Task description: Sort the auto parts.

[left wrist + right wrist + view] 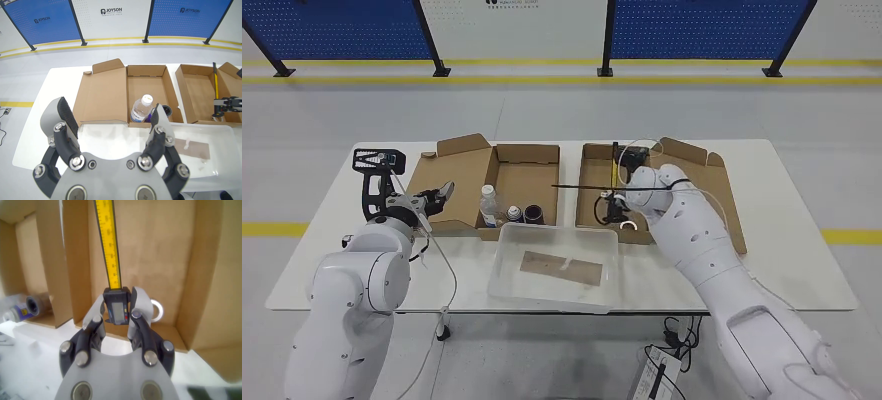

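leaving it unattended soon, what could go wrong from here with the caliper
1. The right pincer grips the caliper only at its display head, so the long yellow beam could swing or slip.
2. If lowered, the beam could catch the right box on its wall.
3. A metal ring lies on the box floor beside the pincer; the caliper may land on it.

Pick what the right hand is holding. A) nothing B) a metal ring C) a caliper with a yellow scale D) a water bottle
C: the right hand is shut on the display body of the caliper, whose yellow scale sticks out over the cardboard box.
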Robot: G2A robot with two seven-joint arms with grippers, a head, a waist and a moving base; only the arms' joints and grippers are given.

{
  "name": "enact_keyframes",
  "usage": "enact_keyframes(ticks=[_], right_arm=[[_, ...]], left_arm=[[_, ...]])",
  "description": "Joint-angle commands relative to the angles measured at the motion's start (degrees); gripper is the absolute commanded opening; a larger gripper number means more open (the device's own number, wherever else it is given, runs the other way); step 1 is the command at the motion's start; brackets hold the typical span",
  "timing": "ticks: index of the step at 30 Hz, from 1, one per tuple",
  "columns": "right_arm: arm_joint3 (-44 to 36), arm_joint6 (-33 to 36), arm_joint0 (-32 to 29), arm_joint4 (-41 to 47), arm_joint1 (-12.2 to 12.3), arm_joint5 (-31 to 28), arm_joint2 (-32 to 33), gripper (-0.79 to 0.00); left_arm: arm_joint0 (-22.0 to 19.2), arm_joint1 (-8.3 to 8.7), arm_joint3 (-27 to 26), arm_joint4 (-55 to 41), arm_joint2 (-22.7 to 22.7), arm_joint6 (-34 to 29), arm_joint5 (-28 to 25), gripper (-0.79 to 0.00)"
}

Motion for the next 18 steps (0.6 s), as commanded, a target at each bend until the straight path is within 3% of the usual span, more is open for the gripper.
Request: enact_keyframes(ticks=[1,18], right_arm=[[2.2,-0.6,0.7,0.9,-0.4,-0.6,-0.4,-0.785],[12.3,-3.4,3.9,5.9,-3.4,-5.5,-3.0,-0.785]], left_arm=[[0.0,0.0,0.0,0.0,0.0,0.0,0.0,0.0],[0.0,0.0,0.0,0.0,0.0,0.0,0.0,0.0]])
